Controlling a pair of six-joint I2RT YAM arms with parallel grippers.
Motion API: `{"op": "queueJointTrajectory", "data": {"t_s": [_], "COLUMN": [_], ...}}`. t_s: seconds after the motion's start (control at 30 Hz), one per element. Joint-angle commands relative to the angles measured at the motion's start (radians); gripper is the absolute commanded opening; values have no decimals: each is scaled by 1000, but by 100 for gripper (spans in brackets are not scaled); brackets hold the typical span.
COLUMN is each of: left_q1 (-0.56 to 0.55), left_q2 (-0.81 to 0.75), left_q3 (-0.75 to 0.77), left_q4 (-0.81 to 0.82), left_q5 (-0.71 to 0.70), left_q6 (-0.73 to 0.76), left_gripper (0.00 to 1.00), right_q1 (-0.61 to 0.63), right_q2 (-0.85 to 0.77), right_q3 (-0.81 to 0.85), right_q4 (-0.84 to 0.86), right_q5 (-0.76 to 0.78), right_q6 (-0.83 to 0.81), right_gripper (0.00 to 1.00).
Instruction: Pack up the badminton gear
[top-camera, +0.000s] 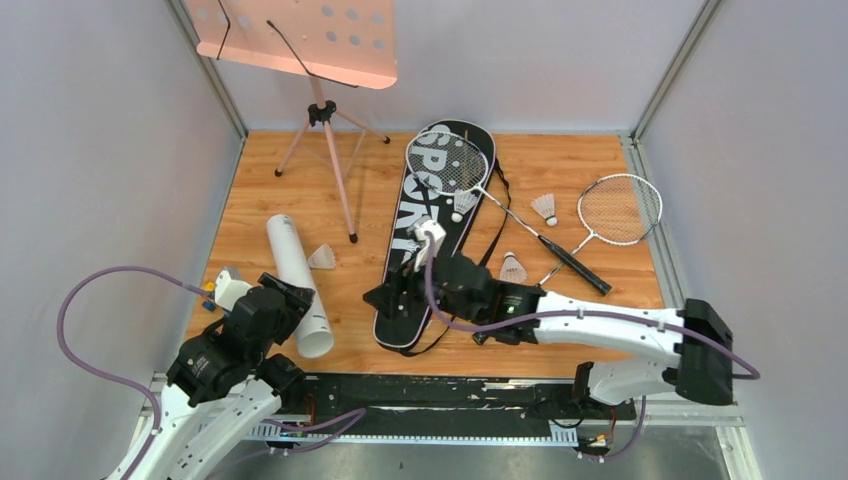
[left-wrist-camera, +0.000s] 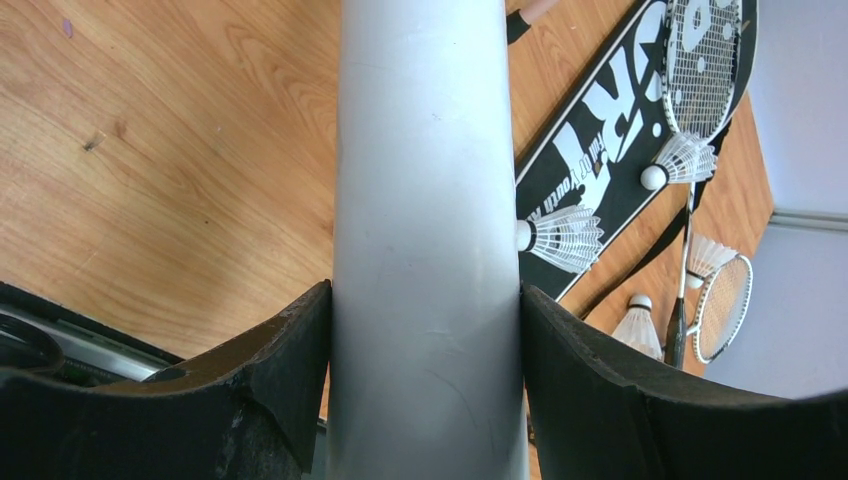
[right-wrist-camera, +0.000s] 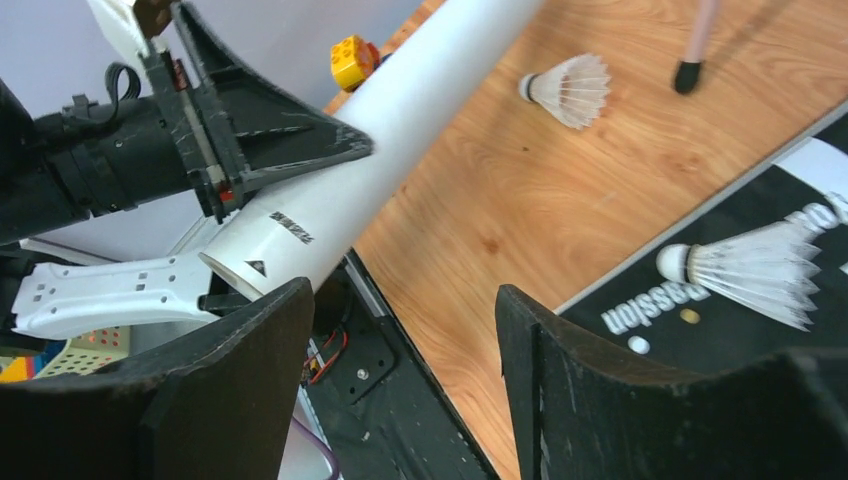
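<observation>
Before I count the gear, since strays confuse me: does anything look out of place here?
Yes: a pink music stand stands at the far left, and a small yellow toy sits at the near left; neither is badminton gear.

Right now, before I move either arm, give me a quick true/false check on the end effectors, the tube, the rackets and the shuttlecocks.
1. The left end effector has its fingers against both sides of the white tube. True.
2. The right end effector is holding a shuttlecock. False: its jaws stand open with nothing between them, over the near end of the black bag.
3. One racket lies with its head on the bag. True.
4. Every shuttlecock is already in the tube. False: a loose shuttlecock lies on the table beside the tube, and a second shuttlecock lies on the bag.
</observation>
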Motion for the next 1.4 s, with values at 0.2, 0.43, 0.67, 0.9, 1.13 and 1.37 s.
{"op": "queueJointTrajectory", "data": {"t_s": [0.2, 0.43, 0.67, 0.9, 1.13, 1.37], "left_q1": [5, 5, 6, 6, 6, 6], "left_q2": [-2, -6, -4, -3, 21, 40], "left_q3": [36, 41, 38, 37, 28, 8], "left_q4": [24, 17, -1, -7, 3, 11], "left_q5": [-43, -49, -59, -51, -65, -51], "left_q6": [-10, -10, -17, -27, -7, -8], "left_gripper": [54, 54, 54, 54, 58, 67], "right_q1": [206, 298, 313, 317, 295, 250], "right_q2": [258, 311, 362, 434, 485, 450], "right_q3": [178, 171, 185, 204, 226, 159], "right_q4": [169, 266, 271, 312, 403, 478], "right_q5": [206, 269, 291, 423, 482, 464], "right_q6": [-145, -236, -267, -325, -398, -336], "right_gripper": [57, 55, 55, 39, 5, 0]}}
